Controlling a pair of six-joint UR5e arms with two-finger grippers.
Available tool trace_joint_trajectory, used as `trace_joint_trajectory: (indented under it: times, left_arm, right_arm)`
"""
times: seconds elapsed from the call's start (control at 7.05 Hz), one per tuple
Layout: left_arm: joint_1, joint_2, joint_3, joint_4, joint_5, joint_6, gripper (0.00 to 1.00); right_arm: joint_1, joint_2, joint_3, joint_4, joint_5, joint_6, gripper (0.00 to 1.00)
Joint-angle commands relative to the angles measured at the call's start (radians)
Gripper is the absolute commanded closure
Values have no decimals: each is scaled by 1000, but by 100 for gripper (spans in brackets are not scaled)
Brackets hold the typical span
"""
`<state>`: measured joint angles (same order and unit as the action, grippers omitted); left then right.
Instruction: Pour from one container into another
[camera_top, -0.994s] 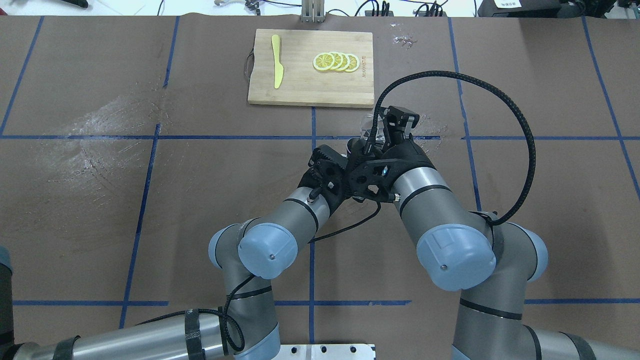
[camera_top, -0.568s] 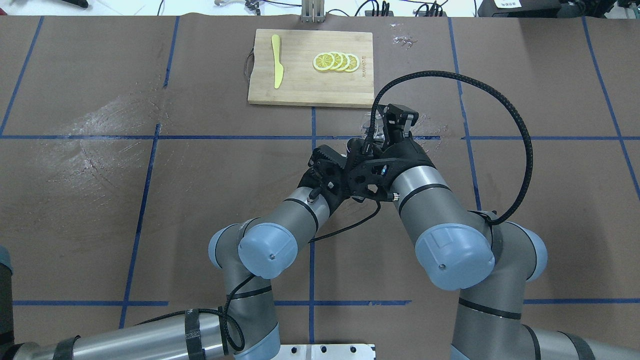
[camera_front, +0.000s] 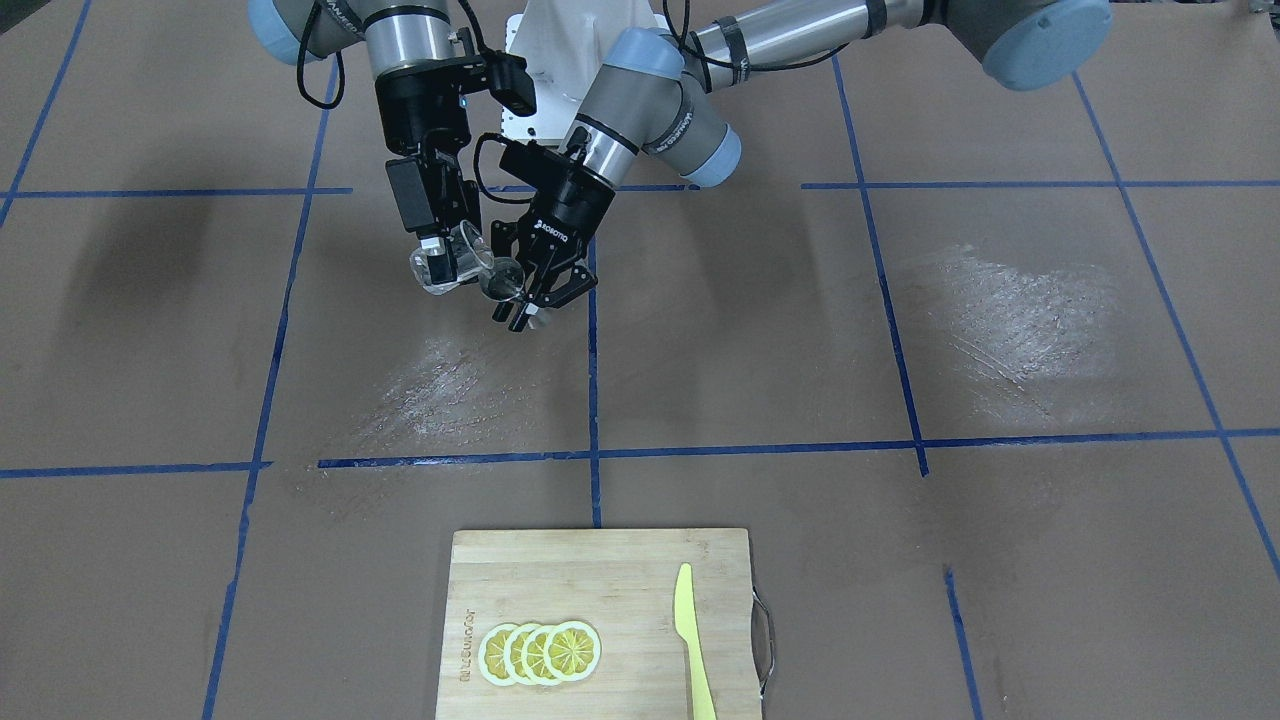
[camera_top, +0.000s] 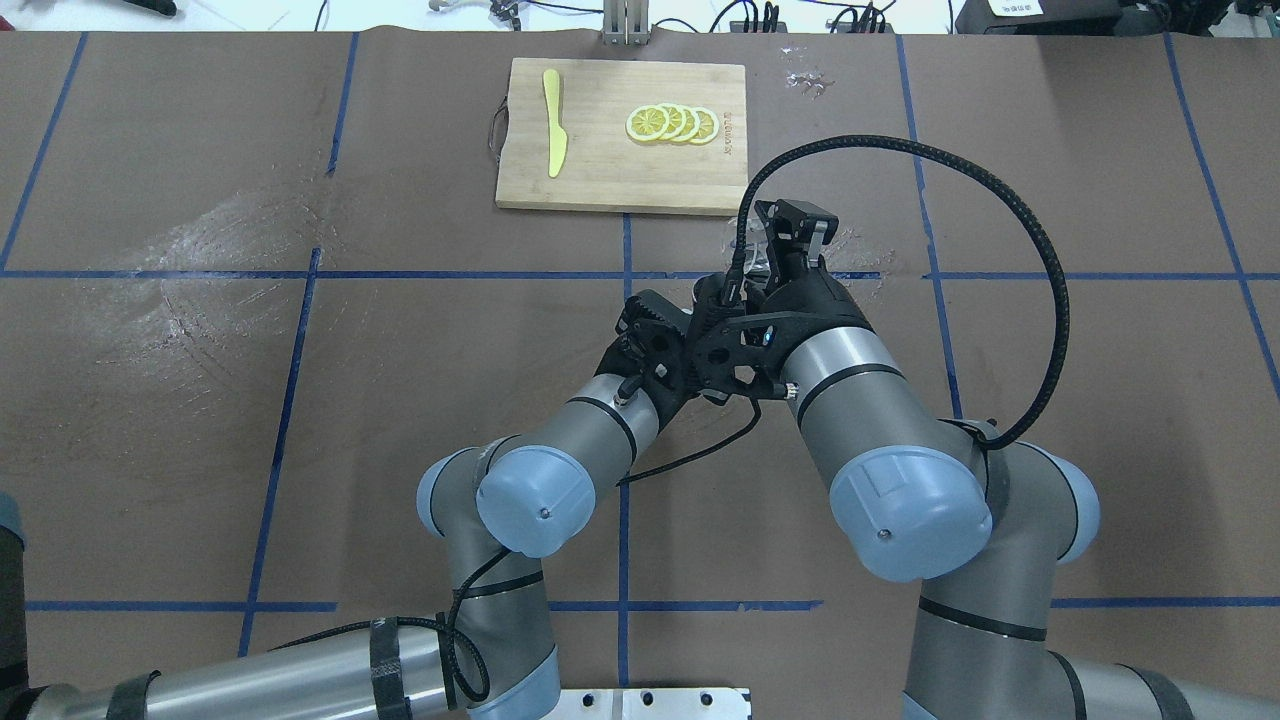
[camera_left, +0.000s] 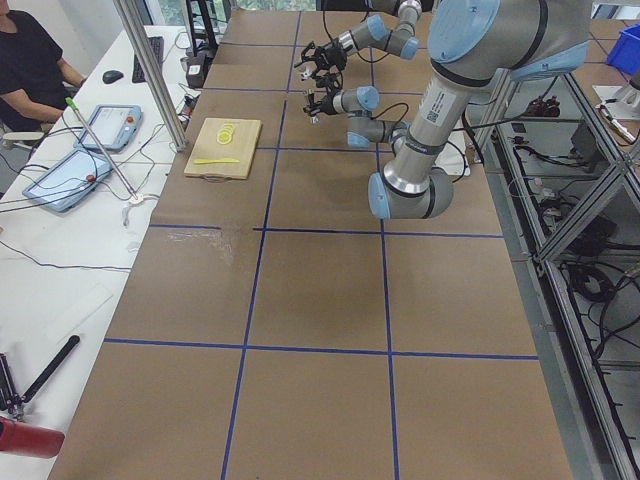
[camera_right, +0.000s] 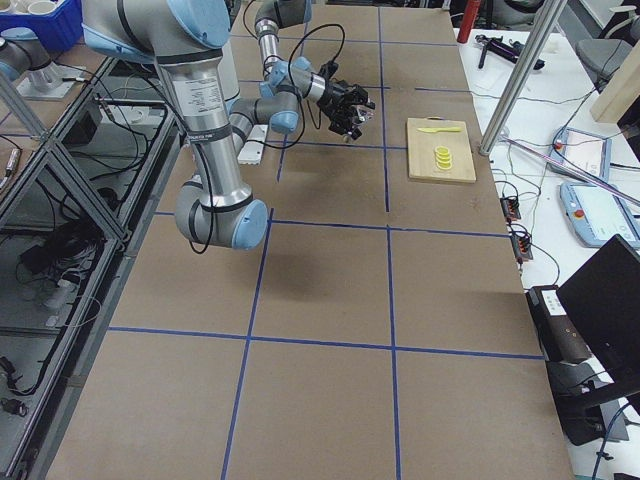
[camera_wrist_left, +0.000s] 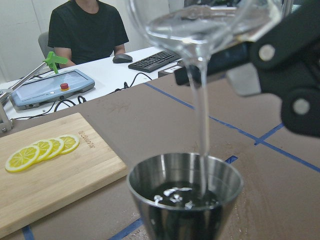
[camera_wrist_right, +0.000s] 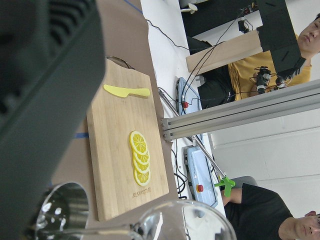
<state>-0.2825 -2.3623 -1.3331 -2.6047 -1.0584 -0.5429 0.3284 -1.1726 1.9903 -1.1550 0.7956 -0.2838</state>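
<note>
Right claw (camera_front: 432, 268) clamped on glass (camera_front: 461, 259), tipped above jigger (camera_wrist_left: 185, 201) so stream (camera_wrist_left: 201, 130) lands inside; left claw (camera_front: 531, 300) clamps jigger upright beneath.

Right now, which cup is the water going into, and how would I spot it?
Look above the middle of the table, where the two arms meet. The left gripper holds the jigger under the tilted glass. It is a grey metal cone; the glass is clear.
</note>
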Motion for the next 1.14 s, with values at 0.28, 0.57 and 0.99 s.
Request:
trace_joint_trajectory:
  times: [0.28,0.57,0.99]
  left_arm:
    - [0,0,-1,0,0,0,100]
    - [0,0,-1,-9,2,0,100]
    - [-1,2,-1,-47,3,-6,100]
  right_arm:
    - [0,4,1,7,-6,21,100]
    - [0,4,1,6,-4,183,100]
    - [3,4,-1,6,-1,344,100]
